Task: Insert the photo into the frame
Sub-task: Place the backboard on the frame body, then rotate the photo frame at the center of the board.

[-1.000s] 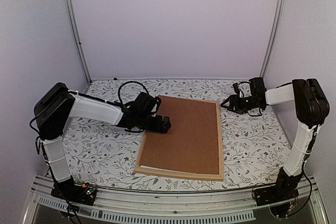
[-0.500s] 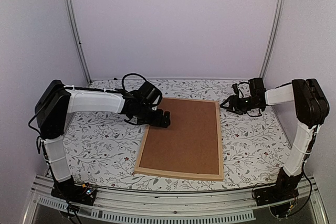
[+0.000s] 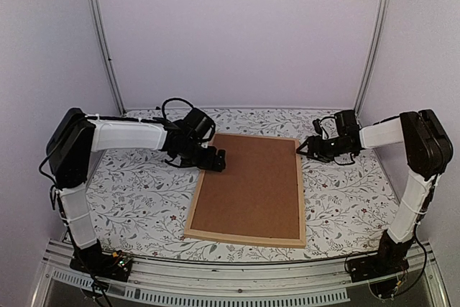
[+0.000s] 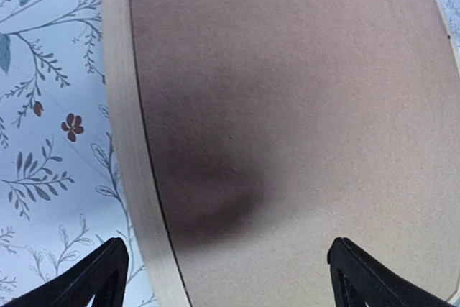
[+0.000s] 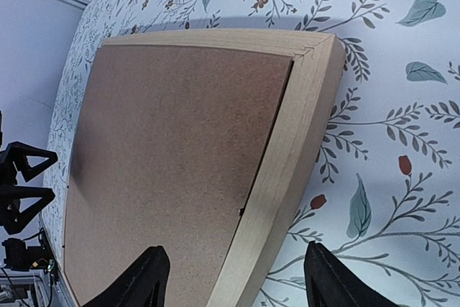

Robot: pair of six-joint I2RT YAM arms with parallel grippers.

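The light wood frame (image 3: pixel 244 238) lies flat mid-table with a plain brown backing board (image 3: pixel 251 185) filling it. The photo is hidden. My left gripper (image 3: pixel 218 158) is open and empty at the frame's far left edge. In the left wrist view its jaws (image 4: pixel 228 275) stand wide apart, one on each side of the left bar (image 4: pixel 129 141), over the board (image 4: pixel 302 106). My right gripper (image 3: pixel 304 147) is open and empty at the far right corner. In the right wrist view it (image 5: pixel 238 278) straddles the right bar (image 5: pixel 295 134) next to the board (image 5: pixel 172 149).
The table is covered with a floral-print cloth (image 3: pixel 129 199). Purple walls with metal posts (image 3: pixel 100 34) close in the back and sides. The frame takes up the middle, with cloth showing on both sides of it.
My left gripper has moved back along the frame's left edge toward the far corner. The board's raised near-left corner, which showed a white sliver, now lies flat. My right gripper has moved slightly left toward the frame.
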